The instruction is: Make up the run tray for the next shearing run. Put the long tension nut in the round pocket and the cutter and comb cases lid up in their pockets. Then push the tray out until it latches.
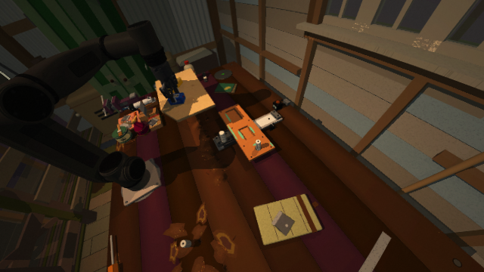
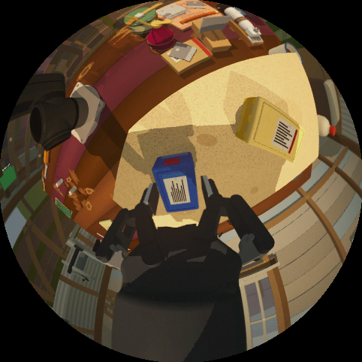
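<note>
The blue case [image 2: 175, 183] lies label up on the tan board between the fingers of my gripper [image 2: 177, 192], which is open and holds nothing. In the side camera the gripper [image 1: 171, 94] stands right over the blue case [image 1: 177, 98] at the board's left part. A yellow case [image 2: 271, 127] lies tilted on the same board, apart from the blue one. The orange tray [image 1: 245, 130] sits mid-bench with two empty rectangular pockets, and a nut [image 1: 258, 144] stands upright at its near end. Another nut [image 1: 222, 136] stands on a dark block beside the tray.
Behind the board a white bottle [image 1: 186, 65] and a green disc [image 1: 223, 74] stand by the wall. Cluttered tins and boxes [image 1: 136, 119] crowd the board's left side. A yellow mat with a grey plate [image 1: 286, 219] lies nearer on the bench.
</note>
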{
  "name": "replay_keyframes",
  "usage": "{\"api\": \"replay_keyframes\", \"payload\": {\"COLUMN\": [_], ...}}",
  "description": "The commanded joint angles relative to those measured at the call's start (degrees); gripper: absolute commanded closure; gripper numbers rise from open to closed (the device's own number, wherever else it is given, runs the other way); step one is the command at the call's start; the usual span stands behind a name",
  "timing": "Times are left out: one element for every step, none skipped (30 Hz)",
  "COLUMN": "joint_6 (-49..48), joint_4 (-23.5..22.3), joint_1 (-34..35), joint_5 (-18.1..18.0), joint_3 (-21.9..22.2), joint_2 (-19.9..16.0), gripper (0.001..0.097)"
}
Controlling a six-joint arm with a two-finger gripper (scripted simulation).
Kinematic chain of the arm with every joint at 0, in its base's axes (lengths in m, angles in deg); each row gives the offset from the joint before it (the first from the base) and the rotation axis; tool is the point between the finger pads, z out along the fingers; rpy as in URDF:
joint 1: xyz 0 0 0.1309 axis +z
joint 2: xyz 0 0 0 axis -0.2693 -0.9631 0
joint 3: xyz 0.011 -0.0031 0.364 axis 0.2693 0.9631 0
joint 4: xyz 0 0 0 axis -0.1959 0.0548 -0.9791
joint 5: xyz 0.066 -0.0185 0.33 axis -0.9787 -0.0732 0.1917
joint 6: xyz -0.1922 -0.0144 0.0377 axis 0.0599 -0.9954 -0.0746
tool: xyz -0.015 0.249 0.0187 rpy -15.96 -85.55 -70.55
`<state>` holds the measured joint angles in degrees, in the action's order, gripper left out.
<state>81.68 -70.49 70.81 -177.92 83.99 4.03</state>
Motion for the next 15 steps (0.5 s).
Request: {"api": "replay_keyframes", "payload": {"joint_6": [0.0,0.0,0.0,0.0,0.0,0.0,0.0,0.0,0.0,0.0,0.0,0.0,0.0,0.0,0.0], "joint_4": [0.1,0.1,0.1,0.1,0.1,0.1,0.1,0.1,0.1,0.1,0.1,0.1,0.1,0.1,0.1], "joint_1": [0.0,0.0,0.0,0.0,0.0,0.0,0.0,0.0,0.0,0.0,0.0,0.0,0.0,0.0,0.0], "joint_5": [0.0,0.0,0.0,0.0,0.0,0.0,0.0,0.0,0.0,0.0,0.0,0.0,0.0,0.0,0.0], "joint_3": [-0.1,-0.1,-0.1,-0.1,-0.1,-0.1,-0.1,-0.1,-0.1,-0.1,-0.1,-0.1,-0.1,0.0,0.0], "joint_2": [0.0,0.0,0.0,0.0,0.0,0.0,0.0,0.0,0.0,0.0,0.0,0.0,0.0,0.0,0.0], "gripper": [0.0331,0.0331,0.0331,0.0331,0.0331,0.0331,0.0331,0.0331,0.0331,0.0331,0.0331,0.0331,0.0341,0.0361,0.0381]}}
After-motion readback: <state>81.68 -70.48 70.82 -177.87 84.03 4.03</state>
